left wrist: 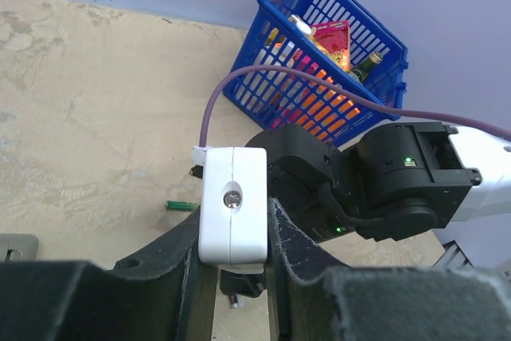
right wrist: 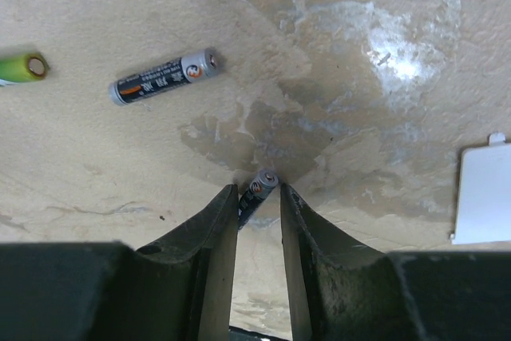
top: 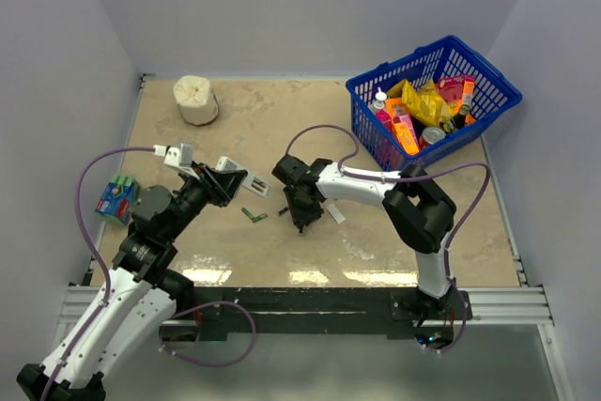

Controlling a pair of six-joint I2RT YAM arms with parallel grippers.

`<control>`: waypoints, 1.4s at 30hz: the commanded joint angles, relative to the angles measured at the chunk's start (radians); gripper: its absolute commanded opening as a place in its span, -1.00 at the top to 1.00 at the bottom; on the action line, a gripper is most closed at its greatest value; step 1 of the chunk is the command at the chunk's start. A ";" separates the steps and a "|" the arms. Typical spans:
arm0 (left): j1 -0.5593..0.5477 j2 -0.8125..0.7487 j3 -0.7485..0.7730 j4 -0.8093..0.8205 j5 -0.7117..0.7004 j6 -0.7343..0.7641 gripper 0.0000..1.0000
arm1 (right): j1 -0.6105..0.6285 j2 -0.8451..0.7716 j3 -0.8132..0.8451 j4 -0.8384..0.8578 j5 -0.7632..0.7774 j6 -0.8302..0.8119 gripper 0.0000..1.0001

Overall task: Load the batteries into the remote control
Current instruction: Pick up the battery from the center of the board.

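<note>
My left gripper is shut on the white remote control and holds it above the table; in the left wrist view the remote's end, with a screw in it, sits between the two fingers. My right gripper is down at the table. Its fingertips are closing on a dark battery that lies tilted between them. A second dark battery and a green battery lie loose on the table further out. Green batteries lie between the two grippers. The white back cover lies flat to the right.
A blue basket full of packets and bottles stands at the back right. A white roll stands at the back left. A shrink-wrapped block of green cells lies at the left edge. Grey walls close in the table.
</note>
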 commanded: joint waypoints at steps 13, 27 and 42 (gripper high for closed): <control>0.003 -0.035 0.012 0.023 0.023 0.047 1.00 | 0.021 0.092 0.087 -0.080 0.099 0.029 0.46; -0.012 -0.051 -0.011 0.040 0.056 0.059 1.00 | 0.055 0.124 0.119 -0.086 0.147 -0.009 0.72; -0.026 0.041 -0.200 0.502 0.164 -0.139 1.00 | 0.078 -0.354 -0.011 0.055 0.297 -0.204 1.00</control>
